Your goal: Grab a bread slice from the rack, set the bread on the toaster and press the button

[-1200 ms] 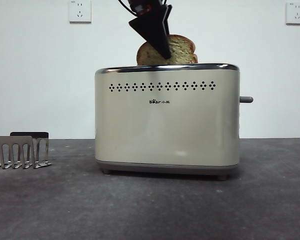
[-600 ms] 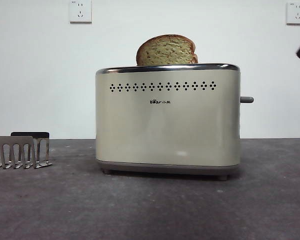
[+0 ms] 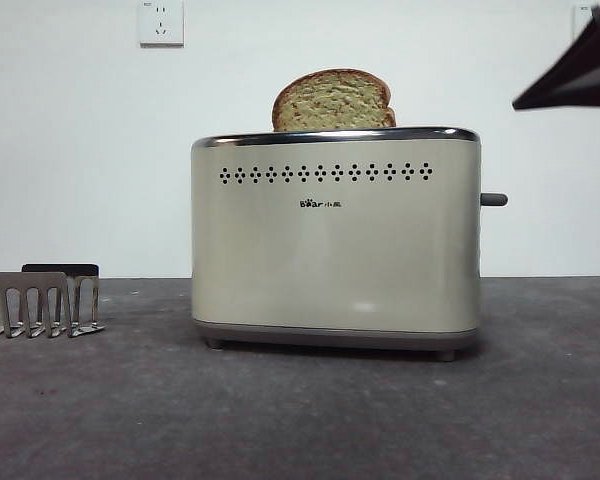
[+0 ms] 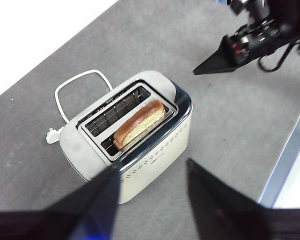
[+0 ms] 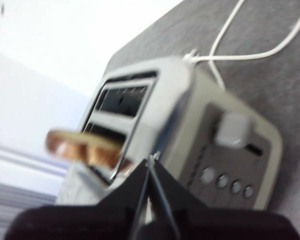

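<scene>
The cream toaster (image 3: 335, 240) stands mid-table. The slice of bread (image 3: 332, 100) stands upright in one of its slots, its rounded top sticking out; from above it sits in the slot (image 4: 140, 122) beside an empty one. The grey button lever (image 3: 493, 199) sticks out of the toaster's right end and shows large in the right wrist view (image 5: 233, 130). My right gripper (image 3: 570, 75) is shut and empty, up at the right, above and beyond the lever. My left gripper (image 4: 152, 167) is open and empty, high above the toaster. The rack (image 3: 40, 303) stands at the far left, no bread showing in it.
A white power cord (image 4: 75, 85) loops on the table behind the toaster. Several small round buttons (image 5: 225, 182) sit below the lever. The table's edge (image 4: 290, 155) runs in front of the toaster. Wall sockets (image 3: 160, 22) are behind.
The left gripper, at the bread a second ago, has lifted out of the front view, leaving the slice in the slot. The right gripper has come in from the upper right.
</scene>
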Tool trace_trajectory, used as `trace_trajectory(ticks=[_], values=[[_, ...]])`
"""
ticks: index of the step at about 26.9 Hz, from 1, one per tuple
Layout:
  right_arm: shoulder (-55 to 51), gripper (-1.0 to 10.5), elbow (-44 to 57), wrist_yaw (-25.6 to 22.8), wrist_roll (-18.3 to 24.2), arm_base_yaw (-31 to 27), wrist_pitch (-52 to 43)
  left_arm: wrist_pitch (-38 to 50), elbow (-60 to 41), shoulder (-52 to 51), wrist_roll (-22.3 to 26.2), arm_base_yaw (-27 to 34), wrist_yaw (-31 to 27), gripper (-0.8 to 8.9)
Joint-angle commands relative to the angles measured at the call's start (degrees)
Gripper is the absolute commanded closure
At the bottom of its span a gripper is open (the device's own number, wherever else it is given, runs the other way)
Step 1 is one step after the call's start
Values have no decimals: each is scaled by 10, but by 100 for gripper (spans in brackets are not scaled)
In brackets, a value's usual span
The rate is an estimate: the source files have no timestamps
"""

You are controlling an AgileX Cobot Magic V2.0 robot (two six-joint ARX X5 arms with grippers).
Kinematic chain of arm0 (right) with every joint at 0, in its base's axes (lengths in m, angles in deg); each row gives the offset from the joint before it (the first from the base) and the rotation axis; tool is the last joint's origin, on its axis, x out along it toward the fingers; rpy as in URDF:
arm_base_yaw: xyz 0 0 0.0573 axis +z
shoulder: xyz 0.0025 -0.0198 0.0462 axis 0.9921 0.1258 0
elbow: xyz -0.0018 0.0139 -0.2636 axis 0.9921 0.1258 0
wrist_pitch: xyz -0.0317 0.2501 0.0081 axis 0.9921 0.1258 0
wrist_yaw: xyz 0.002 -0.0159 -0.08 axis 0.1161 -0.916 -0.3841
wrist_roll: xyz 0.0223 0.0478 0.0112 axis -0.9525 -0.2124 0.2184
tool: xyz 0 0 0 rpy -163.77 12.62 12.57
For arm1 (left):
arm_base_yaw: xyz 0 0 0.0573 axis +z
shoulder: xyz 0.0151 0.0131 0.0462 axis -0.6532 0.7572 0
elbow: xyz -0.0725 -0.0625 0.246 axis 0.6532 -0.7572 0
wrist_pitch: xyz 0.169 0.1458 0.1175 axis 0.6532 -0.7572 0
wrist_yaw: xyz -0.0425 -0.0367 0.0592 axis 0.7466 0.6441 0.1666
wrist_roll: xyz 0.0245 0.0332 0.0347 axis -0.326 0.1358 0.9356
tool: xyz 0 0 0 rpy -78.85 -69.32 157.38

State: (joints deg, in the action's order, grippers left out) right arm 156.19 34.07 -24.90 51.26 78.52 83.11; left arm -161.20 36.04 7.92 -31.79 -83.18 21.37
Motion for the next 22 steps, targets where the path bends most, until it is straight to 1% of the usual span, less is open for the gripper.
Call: trace_trajectory(ticks=[1,2,5,9,15,22], values=[[34,954,0,27,-43,-11,-31,0,-2,-16,-41,2,14,822],[47,954,0,41,-46,-11,-43,0,-2,-21,-50,2,19,822],[84,954,-8,58,-47,-11,-58,-1,-13,-38,-71,2,19,822],[117,954,-22,59,-46,-10,-60,-1,-62,-67,-81,2,19,822],[148,954,-56,54,-46,-10,-58,0,-169,-108,-105,2,19,822],[180,954,-83,52,-40,-10,-33,0,-276,-134,-120,2,19,822]])
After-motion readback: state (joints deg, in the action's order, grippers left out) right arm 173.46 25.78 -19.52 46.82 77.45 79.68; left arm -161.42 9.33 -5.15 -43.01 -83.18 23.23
